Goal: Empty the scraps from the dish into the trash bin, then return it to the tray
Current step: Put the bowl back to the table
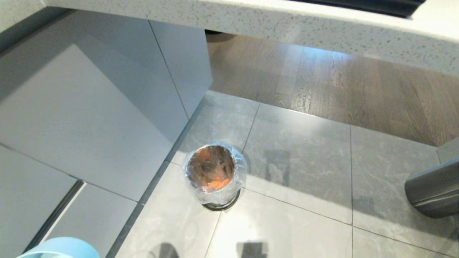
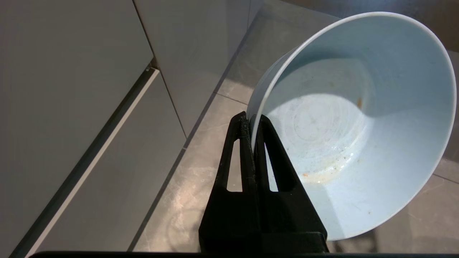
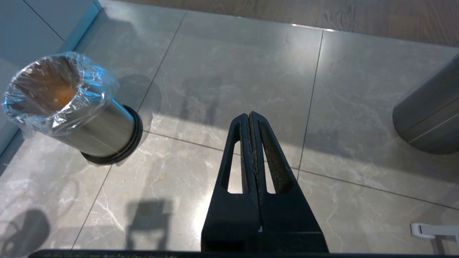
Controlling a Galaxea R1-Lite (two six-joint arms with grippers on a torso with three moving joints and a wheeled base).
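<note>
My left gripper (image 2: 252, 120) is shut on the rim of the dish (image 2: 358, 136), a pale blue bowl held tipped on its side above the floor. Its white inside shows only a greasy orange smear and specks; no slices lie in it. The dish's edge (image 1: 59, 251) peeks in at the bottom left of the head view. The trash bin (image 1: 214, 175), metal with a black base and a crinkled clear liner, stands on the floor tiles, with orange scraps (image 1: 218, 184) inside. From the right wrist the trash bin (image 3: 71, 111) also shows, and my right gripper (image 3: 249, 115) hangs shut and empty over the tiles. The tray's black edge shows on the counter at the top right of the head view.
Grey cabinet fronts (image 1: 89, 107) run along the left, under a speckled counter edge (image 1: 287, 25). A brushed-steel cylinder bin (image 1: 434, 190) stands at the right. Grey floor tiles (image 1: 304, 161) meet wooden flooring (image 1: 340, 82) farther off.
</note>
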